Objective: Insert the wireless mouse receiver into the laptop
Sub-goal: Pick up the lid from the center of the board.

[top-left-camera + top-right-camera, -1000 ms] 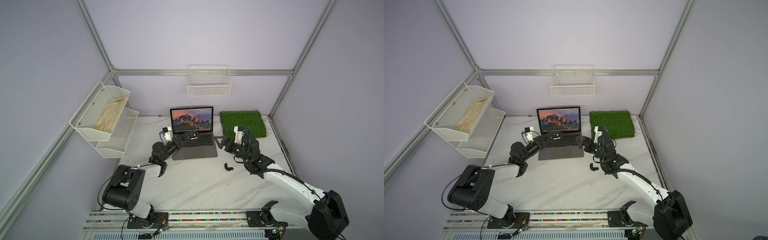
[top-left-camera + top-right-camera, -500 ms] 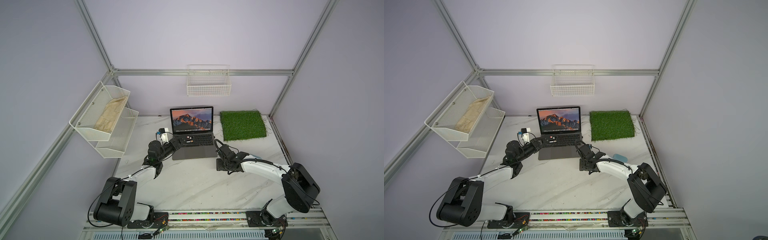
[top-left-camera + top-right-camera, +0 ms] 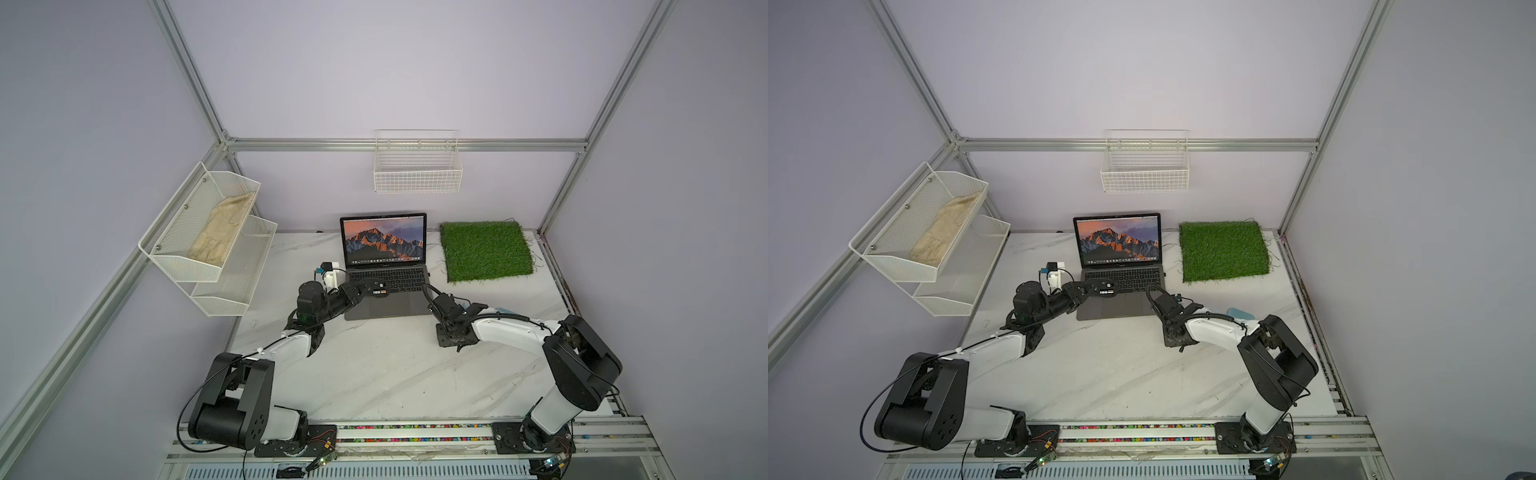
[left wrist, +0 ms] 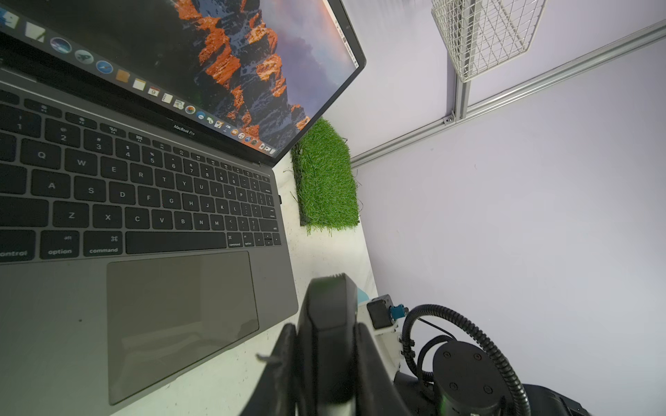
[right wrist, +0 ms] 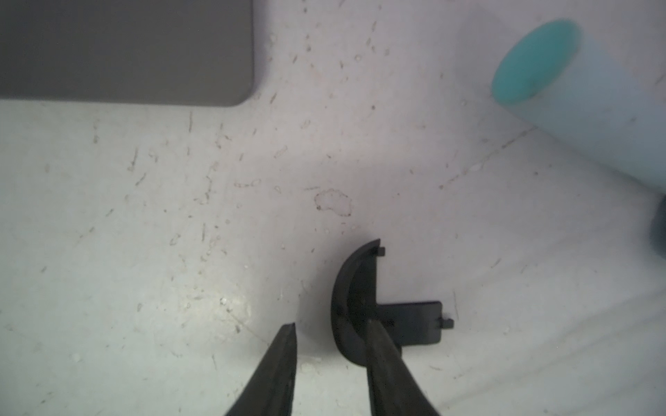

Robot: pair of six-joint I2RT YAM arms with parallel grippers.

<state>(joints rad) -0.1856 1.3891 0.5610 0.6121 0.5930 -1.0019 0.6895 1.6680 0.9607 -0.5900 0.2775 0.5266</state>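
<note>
My left gripper [image 4: 324, 329] clamps the mouse [image 4: 326, 299]; my half-open right gripper [image 5: 331, 326] straddles the shell [image 5: 346, 284], which I reckon needs pinching next.

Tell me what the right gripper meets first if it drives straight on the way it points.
Probably the curved black shell piece: the right gripper points down at the table, with one finger over that piece. Depth is unclear.
</note>
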